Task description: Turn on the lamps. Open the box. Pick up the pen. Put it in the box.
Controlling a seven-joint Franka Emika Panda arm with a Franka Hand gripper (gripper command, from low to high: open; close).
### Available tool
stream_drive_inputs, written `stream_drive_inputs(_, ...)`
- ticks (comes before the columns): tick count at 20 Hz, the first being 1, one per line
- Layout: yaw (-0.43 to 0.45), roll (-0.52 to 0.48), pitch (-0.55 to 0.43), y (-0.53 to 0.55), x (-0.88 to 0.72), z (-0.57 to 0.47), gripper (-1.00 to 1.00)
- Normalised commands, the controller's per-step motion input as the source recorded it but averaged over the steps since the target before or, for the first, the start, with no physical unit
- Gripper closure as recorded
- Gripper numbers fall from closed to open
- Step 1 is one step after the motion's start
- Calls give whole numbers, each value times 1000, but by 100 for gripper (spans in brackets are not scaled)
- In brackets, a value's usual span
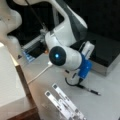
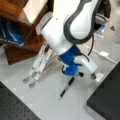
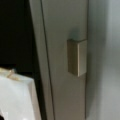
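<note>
Box tab (image 3: 77, 57) at claw (image 2: 93, 75), lid shut

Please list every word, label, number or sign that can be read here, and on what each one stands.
No text can be read.
Blue item on the wooden shelf: pale marks, too blurred to read.
Box, pen, white strips: no writing visible.

Box (image 1: 106, 51) shut, black lid, grey sides, small tab (image 3: 77, 57) at front edge. Slim black pen (image 1: 90, 90) flat on table near box.
</note>
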Motion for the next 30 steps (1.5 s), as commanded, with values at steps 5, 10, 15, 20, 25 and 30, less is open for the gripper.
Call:
stream_drive_inputs(5, -144, 121, -99, 159, -125, -68, -100)
stream_drive_inputs(10, -165, 109, -104, 106, -171, -80, -100)
stream_drive_inputs(15, -165, 108, -113, 86, -271, -83, -100)
stream_drive_inputs(20, -177, 116, -113, 216, -429, -36, -100)
stream_drive_inputs(25, -201, 106, -125, 282, -528, 40, -100)
stream_drive_inputs(30, -227, 81, -140, 232, -458, 43, -100)
